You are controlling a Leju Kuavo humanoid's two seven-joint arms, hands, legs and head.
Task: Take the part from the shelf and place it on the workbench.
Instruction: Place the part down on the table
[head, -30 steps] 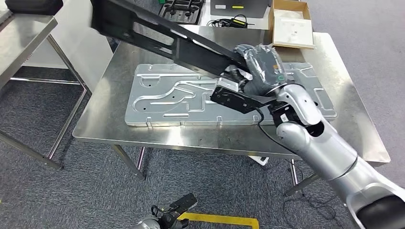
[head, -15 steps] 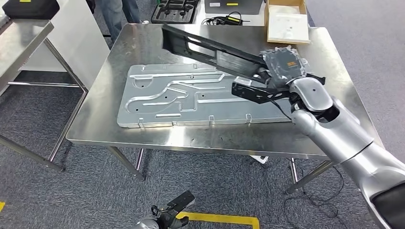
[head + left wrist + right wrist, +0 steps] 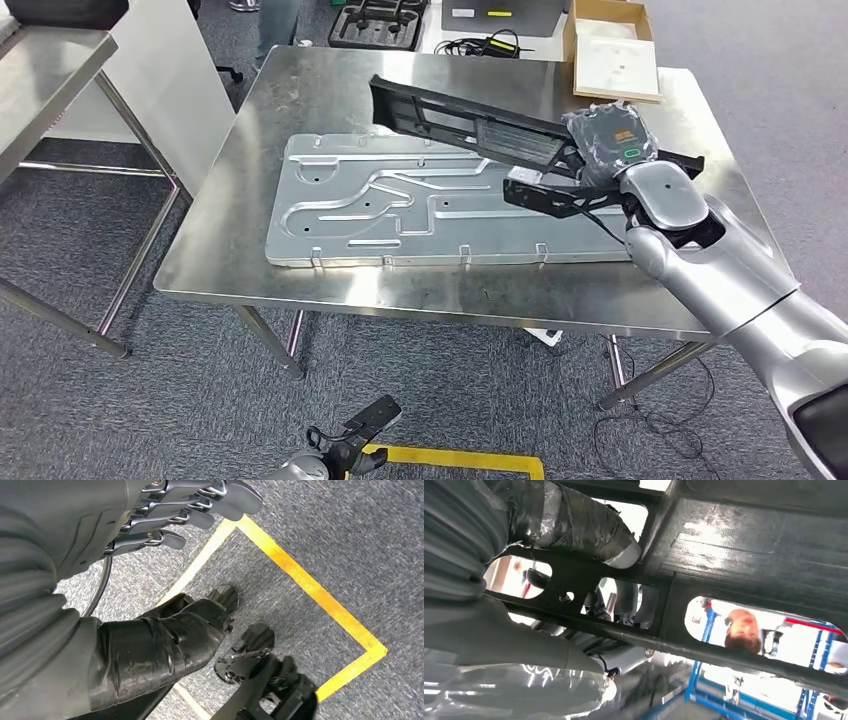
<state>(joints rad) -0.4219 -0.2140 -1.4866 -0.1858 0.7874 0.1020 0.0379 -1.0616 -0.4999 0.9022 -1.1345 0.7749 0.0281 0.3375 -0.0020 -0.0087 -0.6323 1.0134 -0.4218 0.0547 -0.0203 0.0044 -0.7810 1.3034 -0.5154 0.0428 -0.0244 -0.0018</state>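
Note:
My right hand (image 3: pixel 605 143) grips one end of the long black plastic part (image 3: pixel 470 123), which slants over the steel workbench (image 3: pixel 300 85) with its free end toward the far left. In the right wrist view the part's black frame (image 3: pixel 744 545) with its cut-outs lies close against my thumb (image 3: pixel 574 525). The part hangs above a large silver stamped panel (image 3: pixel 400 210) that lies flat on the workbench. My left hand (image 3: pixel 165 515) hangs beside my body over the carpet, fingers apart, holding nothing.
A cardboard box (image 3: pixel 612 60) sits at the workbench's far right corner, with a black tray (image 3: pixel 378 22) and cables (image 3: pixel 480 45) behind. Another steel table (image 3: pixel 50 70) stands at the left. Yellow floor tape (image 3: pixel 460 462) runs near my feet. A person's legs (image 3: pixel 275 25) stand beyond the bench.
The camera has shifted. My right hand has carried the part lower and farther right over the workbench, and its free end has dropped toward the silver panel.

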